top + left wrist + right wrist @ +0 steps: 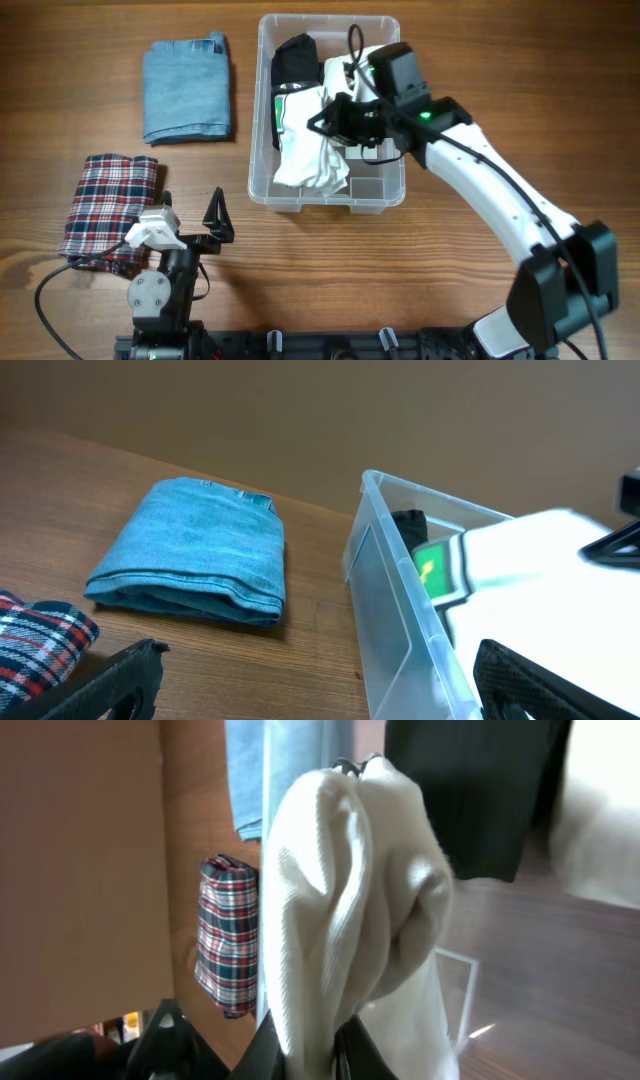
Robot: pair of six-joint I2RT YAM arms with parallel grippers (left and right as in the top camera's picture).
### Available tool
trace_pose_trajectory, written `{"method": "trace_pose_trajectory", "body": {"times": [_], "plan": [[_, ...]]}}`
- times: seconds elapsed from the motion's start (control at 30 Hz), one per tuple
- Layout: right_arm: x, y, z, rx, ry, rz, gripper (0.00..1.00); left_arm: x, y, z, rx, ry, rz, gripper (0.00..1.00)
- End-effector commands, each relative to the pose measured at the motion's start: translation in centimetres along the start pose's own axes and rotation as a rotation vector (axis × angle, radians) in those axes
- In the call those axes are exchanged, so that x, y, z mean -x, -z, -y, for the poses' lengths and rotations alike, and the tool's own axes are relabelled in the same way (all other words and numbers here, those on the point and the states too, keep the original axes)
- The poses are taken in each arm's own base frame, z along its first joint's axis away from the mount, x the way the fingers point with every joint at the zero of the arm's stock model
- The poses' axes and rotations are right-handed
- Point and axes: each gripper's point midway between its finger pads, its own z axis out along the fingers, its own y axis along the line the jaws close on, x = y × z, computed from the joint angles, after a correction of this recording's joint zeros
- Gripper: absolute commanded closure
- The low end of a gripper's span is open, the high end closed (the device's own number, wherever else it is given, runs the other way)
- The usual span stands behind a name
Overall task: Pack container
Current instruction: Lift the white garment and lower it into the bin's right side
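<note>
The clear plastic container [262, 180] stands at the table's upper middle, holding a black garment [295, 58] and white cloth. My right gripper [330, 118] is over the container, shut on a white garment [310, 155] that hangs down into it; the right wrist view shows the white garment [350, 900] pinched between the fingers [318, 1055]. My left gripper [215, 222] is open and empty near the front edge, left of the container, whose wall [400, 610] shows in the left wrist view between the fingers [320, 685].
A folded blue denim garment [187, 90] lies left of the container, also in the left wrist view [195, 555]. A folded red plaid garment [108, 205] lies at the front left, beside the left arm, and shows in the right wrist view [228, 935].
</note>
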Motion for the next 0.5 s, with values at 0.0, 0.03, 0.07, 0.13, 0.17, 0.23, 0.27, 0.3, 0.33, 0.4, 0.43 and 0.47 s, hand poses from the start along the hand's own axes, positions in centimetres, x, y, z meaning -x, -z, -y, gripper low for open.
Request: {"method": "trace_pose_trajectory", "body": {"times": [0.0, 0.03, 0.07, 0.13, 0.17, 0.23, 0.27, 0.3, 0.33, 0.4, 0.43, 0.47], "plan": [[-0.4, -1.8, -0.6, 0.014, -0.046, -0.021, 0.96, -0.1, 0.0, -0.5, 0.02, -0.02, 0.004, 0.0], [-0.5, -2.2, -0.6, 0.016, -0.06, -0.025, 0.96, -0.1, 0.0, -0.5, 0.02, -0.02, 0.004, 0.0], [-0.7, -2.6, -0.7, 0.017, -0.066, -0.03, 0.96, -0.1, 0.0, -0.5, 0.02, -0.02, 0.004, 0.0], [-0.8, -3.1, -0.7, 0.017, -0.073, -0.032, 0.96, -0.1, 0.0, -0.5, 0.02, -0.02, 0.004, 0.0], [-0.8, -3.2, -0.7, 0.018, -0.078, -0.033, 0.96, -0.1, 0.0, -0.5, 0.02, -0.02, 0.004, 0.0], [-0.6, -3.3, -0.5, 0.007, -0.077, -0.022, 0.96, -0.1, 0.0, -0.5, 0.02, -0.02, 0.004, 0.0], [-0.5, -3.3, -0.1, -0.013, -0.079, -0.011, 0.96, -0.1, 0.0, -0.5, 0.02, -0.02, 0.004, 0.0], [-0.3, -3.3, 0.3, -0.036, -0.081, 0.003, 0.96, -0.1, 0.0, -0.5, 0.02, -0.02, 0.004, 0.0], [-0.1, -3.2, 0.7, -0.056, -0.07, 0.017, 0.96, -0.1, 0.0, -0.5, 0.02, -0.02, 0.004, 0.0], [0.2, -3.2, 1.5, -0.098, -0.042, 0.041, 0.88, -0.1, 0.0, -0.5, 0.02, -0.02, 0.004, 0.0], [0.4, -3.1, 1.9, -0.118, -0.025, 0.051, 0.8, -0.1, 0.0, -0.5, 0.02, -0.02, 0.004, 0.0], [0.5, -3.1, 2.2, -0.137, -0.008, 0.06, 0.73, -0.1, 0.0, -0.5, 0.02, -0.02, 0.004, 0.0]]}}
